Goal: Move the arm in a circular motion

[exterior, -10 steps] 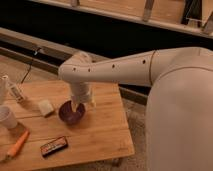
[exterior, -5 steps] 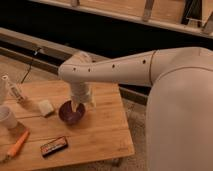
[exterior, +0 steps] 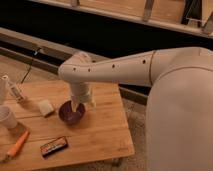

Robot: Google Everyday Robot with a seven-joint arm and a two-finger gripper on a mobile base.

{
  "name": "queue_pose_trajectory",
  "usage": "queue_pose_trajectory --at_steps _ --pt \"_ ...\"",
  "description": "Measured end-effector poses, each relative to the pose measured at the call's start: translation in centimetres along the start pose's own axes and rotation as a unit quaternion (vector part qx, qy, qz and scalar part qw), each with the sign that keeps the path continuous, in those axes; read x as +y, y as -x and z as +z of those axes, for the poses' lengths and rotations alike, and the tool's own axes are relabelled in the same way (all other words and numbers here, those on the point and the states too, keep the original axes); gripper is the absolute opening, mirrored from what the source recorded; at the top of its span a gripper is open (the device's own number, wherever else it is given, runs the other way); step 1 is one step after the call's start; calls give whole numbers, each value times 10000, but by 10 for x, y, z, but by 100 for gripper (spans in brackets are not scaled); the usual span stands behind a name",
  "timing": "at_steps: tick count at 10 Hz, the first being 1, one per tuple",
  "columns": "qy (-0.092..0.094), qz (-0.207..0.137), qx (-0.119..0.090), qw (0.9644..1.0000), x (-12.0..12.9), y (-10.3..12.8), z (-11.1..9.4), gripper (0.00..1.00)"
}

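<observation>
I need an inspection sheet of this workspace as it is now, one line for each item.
Surface: wooden table, things on its left half.
Job's things: arm reaches left over the table and bends down at its end.
Clutter: bowl, sponge, cup, bottle, carrot, bar.
Grippers: gripper hangs over the bowl.
Cables: dark cable on the floor behind the table.
Surroundings: ledge and dark wall behind.
</observation>
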Motion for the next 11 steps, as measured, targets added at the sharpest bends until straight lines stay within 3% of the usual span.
queue_pose_trajectory --at_steps 7,11 --pt "-150 -243 -204 9994 6 5 -9 65" --pt "-297 160 -222 9992 -22 -6 -16 65"
